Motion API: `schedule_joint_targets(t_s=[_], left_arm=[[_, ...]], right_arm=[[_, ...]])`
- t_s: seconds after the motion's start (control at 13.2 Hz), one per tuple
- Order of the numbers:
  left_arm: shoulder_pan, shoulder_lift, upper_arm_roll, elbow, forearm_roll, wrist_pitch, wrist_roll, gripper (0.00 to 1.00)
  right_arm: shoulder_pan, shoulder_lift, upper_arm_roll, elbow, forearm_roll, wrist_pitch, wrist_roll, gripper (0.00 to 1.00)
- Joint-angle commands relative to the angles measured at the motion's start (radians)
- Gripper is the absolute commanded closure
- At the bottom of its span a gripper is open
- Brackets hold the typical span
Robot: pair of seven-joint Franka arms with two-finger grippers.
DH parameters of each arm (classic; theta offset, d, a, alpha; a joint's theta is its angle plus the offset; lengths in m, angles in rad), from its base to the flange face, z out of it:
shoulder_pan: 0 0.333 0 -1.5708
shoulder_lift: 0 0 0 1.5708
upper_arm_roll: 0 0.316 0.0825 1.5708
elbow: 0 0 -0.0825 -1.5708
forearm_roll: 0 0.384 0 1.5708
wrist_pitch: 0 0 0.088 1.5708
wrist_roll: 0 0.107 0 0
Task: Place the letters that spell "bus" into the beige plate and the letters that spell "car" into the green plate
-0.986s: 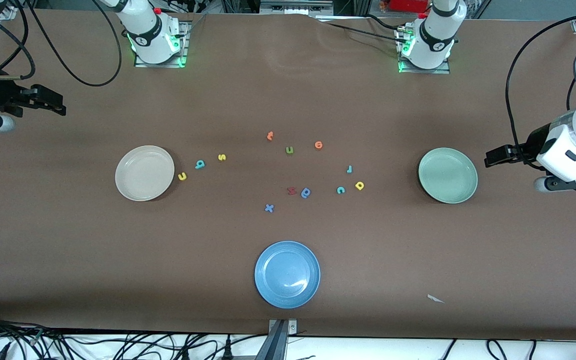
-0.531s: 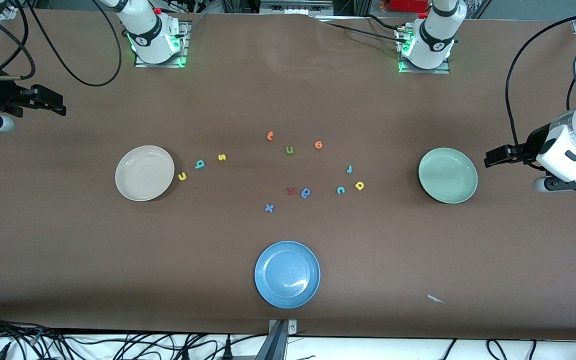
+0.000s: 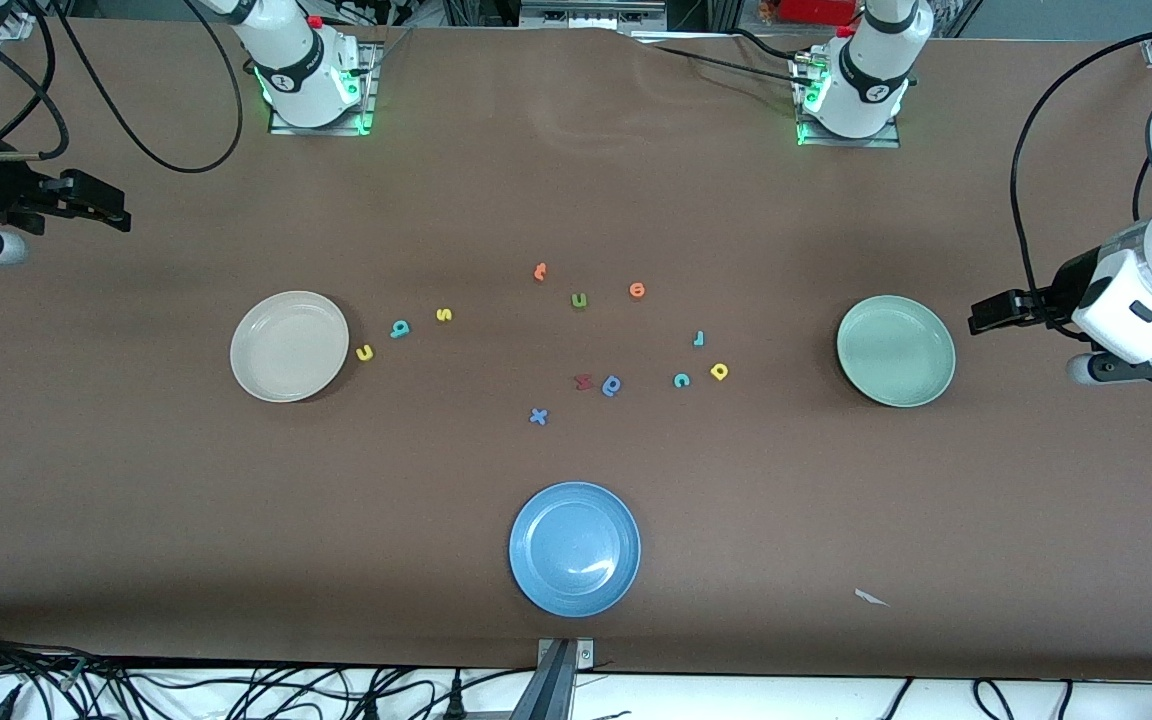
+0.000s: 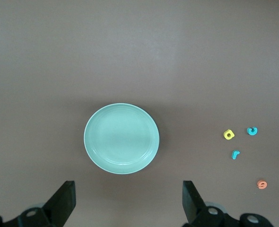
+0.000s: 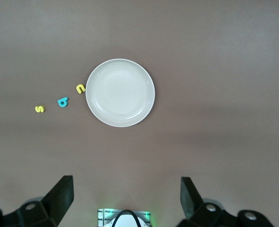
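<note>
The beige plate (image 3: 289, 346) lies empty on the tabletop (image 3: 576, 180) toward the right arm's end, and the three letters for it sit in a row just beside it on its inner side: the yellow u (image 3: 365, 352) almost at the rim, then the teal b (image 3: 399, 329), then the yellow s (image 3: 444, 315), each a little farther from the front camera than the one before. The green plate (image 3: 895, 350) lies empty toward the left arm's end; its letters lie apart from it toward the middle of the tabletop, the yellow a (image 3: 719, 372) closest to the plate, the teal c (image 3: 681, 380) just beside the a, the light-blue r (image 3: 698, 338) farther from the front camera than both. Around the middle lie the other letters: an orange t (image 3: 540, 271), a green u (image 3: 579, 300), an orange rounded letter (image 3: 637, 290), a dark red letter (image 3: 583, 380) whose shape is hard to make out, a darker blue rounded letter (image 3: 612, 385) touching or nearly touching it, and a blue x (image 3: 538, 416). A blue plate (image 3: 574, 548) lies nearer the front camera than all of these, and a small white scrap (image 3: 871, 597) lies near the front edge. The right gripper (image 5: 125, 196) hangs high over the tabletop, well apart from the beige plate, fingers spread wide and empty; the front view cuts its arm off at the edge. The left gripper (image 4: 127, 201) hangs likewise well apart from the green plate, spread wide and empty, its arm partly cut off.
</note>
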Motion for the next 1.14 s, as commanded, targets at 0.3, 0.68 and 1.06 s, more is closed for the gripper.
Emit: schedule_joint_targets(t_s=[0.3, 0.68, 1.06], left_arm=[[0.004, -0.012, -0.003, -0.015, -0.006, 0.011, 0.018, 0.01], [0.004, -0.007, -0.003, -0.015, -0.006, 0.011, 0.018, 0.0], [0.003, -0.005, -0.003, -0.015, -0.008, 0.011, 0.014, 0.0]], right_arm=[[-0.004, -0.002, -0.006, 0.0, 0.018, 0.003, -0.019, 0.0], [-0.004, -0.002, -0.006, 0.0, 0.019, 0.003, -0.019, 0.0], [-0.003, -0.002, -0.005, 0.004, 0.067, 0.04, -0.007, 0.0]])
